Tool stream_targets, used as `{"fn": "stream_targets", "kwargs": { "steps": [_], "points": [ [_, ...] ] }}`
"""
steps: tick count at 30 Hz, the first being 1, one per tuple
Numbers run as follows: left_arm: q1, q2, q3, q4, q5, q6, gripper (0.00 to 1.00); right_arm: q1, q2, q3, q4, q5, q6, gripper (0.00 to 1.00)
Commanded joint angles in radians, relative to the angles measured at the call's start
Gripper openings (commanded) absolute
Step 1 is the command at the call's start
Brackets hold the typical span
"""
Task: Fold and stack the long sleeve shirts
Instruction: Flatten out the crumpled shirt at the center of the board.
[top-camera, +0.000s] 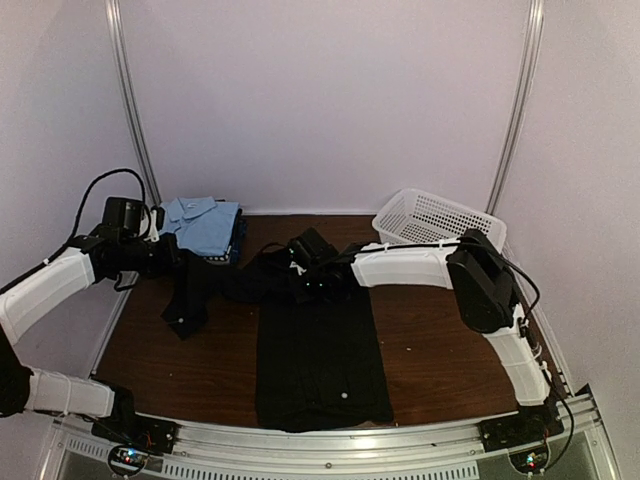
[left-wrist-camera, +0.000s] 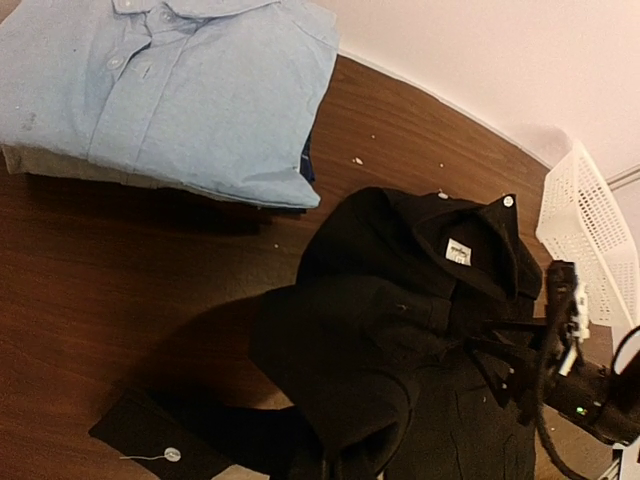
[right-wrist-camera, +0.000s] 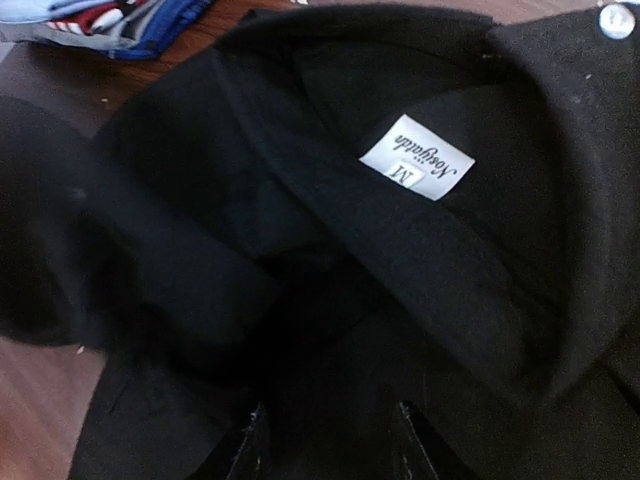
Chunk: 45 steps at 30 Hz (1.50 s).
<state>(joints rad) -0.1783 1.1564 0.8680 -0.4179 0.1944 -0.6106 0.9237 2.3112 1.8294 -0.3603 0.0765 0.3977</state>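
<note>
The large black shirt (top-camera: 320, 350) lies flat in the middle of the table, collar at the far end. Its collar and white size label (right-wrist-camera: 417, 165) fill the right wrist view. My left gripper (top-camera: 182, 264) is shut on the shirt's left sleeve (top-camera: 187, 300) and holds it up, with the cuff (left-wrist-camera: 150, 445) hanging to the table. Its fingers are hidden by cloth in the left wrist view. My right gripper (right-wrist-camera: 325, 425) is at the collar (top-camera: 300, 262), fingers apart, black cloth between them. The folded light blue collared shirt (top-camera: 200, 222) tops a stack at the far left.
A white mesh basket (top-camera: 440, 222) stands at the far right corner; it also shows in the left wrist view (left-wrist-camera: 590, 240). Other folded shirts (right-wrist-camera: 110, 25) lie under the blue one. Bare brown table (top-camera: 450, 330) lies on both sides of the black shirt.
</note>
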Motion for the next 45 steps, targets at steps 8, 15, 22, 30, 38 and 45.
{"fn": "stream_targets", "kwargs": {
  "steps": [8, 15, 22, 30, 38, 45],
  "points": [
    [0.007, 0.008, 0.141, -0.049, 0.036, 0.094, 0.00, -0.155, 0.243, 0.335, -0.073, 0.056, -0.001, 0.43],
    [0.008, 0.004, 0.175, -0.100, -0.002, 0.118, 0.00, -0.267, 0.297, 0.435, 0.030, -0.057, 0.030, 0.52],
    [0.008, 0.014, 0.185, -0.107, -0.020, 0.120, 0.00, -0.301, 0.294, 0.468, 0.110, -0.171, 0.076, 0.70],
    [0.008, 0.028, 0.196, -0.108, -0.048, 0.128, 0.00, -0.301, 0.282, 0.476, 0.142, -0.222, 0.100, 0.80],
    [0.008, 0.100, 0.313, -0.170, -0.217, 0.198, 0.00, -0.341, 0.278, 0.492, 0.157, -0.264, 0.098, 0.83],
    [0.033, 0.218, 0.506, -0.235, -0.336, 0.234, 0.00, -0.356, 0.255, 0.495, 0.116, -0.268, 0.063, 0.83]
  ]
}}
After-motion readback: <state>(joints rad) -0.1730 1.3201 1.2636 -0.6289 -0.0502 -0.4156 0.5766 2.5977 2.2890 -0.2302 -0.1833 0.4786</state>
